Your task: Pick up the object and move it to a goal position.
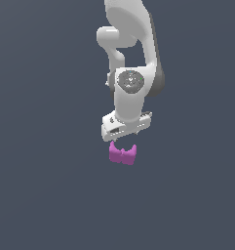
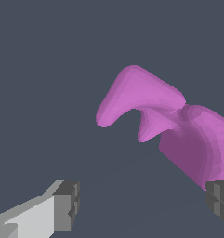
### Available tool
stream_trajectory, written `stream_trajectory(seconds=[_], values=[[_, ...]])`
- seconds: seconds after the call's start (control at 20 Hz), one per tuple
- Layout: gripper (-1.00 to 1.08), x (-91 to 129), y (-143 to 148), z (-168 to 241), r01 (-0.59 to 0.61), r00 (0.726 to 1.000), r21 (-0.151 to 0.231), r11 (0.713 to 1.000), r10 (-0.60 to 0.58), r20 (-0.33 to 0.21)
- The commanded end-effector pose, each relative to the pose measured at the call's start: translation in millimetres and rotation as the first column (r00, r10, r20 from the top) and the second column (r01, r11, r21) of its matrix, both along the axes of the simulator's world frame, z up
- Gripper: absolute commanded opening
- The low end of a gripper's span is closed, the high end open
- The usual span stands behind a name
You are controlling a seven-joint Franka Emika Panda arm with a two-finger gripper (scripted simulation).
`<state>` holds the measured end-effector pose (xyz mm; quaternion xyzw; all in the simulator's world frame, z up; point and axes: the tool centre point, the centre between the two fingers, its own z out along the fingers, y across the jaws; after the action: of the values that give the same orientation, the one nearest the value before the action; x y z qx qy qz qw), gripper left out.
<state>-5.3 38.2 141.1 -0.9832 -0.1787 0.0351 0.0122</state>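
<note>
Directly beneath the white Panda arm (image 1: 131, 63), near the middle of the exterior view, the magenta notched block (image 1: 122, 154) lies on the plain dark grey floor (image 1: 41, 195). The gripper (image 1: 123, 140) hangs just above it, wrist pointing downward, and in the exterior view its tips seem to reach the block's top edge, though contact cannot be confirmed there.

From the wrist view the jaws stand spread wide — one grey-padded finger (image 2: 67, 204) sits well clear of the block (image 2: 164, 121), while the other pad (image 2: 219, 200) appears at the frame's edge, close against the block's darker side. The block is off-centre between them, its V-notch facing the open gap.

Judging by this, the step in hand is the approach before the grasp: nothing is pinched yet. The next move probably calls for a small sideways correction so the block sits midway between the fingers, then a short descent and a close across its flatter sides — not across the notch. No goal marker is visible in either view.
</note>
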Motion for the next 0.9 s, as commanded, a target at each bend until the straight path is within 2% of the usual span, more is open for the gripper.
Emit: stream_trajectory(seconds=[0.0, 0.2, 0.4, 0.6, 0.85], values=[[1.0, 2.9, -0.7, 0.1, -0.069, 0.998, 0.003, 0.998, 0.069, 0.005], [1.0, 7.5, -1.8, 0.3, -0.178, 0.984, 0.007, 0.984, 0.178, 0.014], [1.0, 12.2, -3.0, 0.6, -0.284, 0.959, 0.01, 0.959, 0.284, 0.023], [1.0, 16.8, -4.2, 0.9, -0.386, 0.922, 0.011, 0.922, 0.386, 0.032], [1.0, 22.6, -5.8, 1.4, -0.508, 0.861, 0.01, 0.861, 0.507, 0.042]])
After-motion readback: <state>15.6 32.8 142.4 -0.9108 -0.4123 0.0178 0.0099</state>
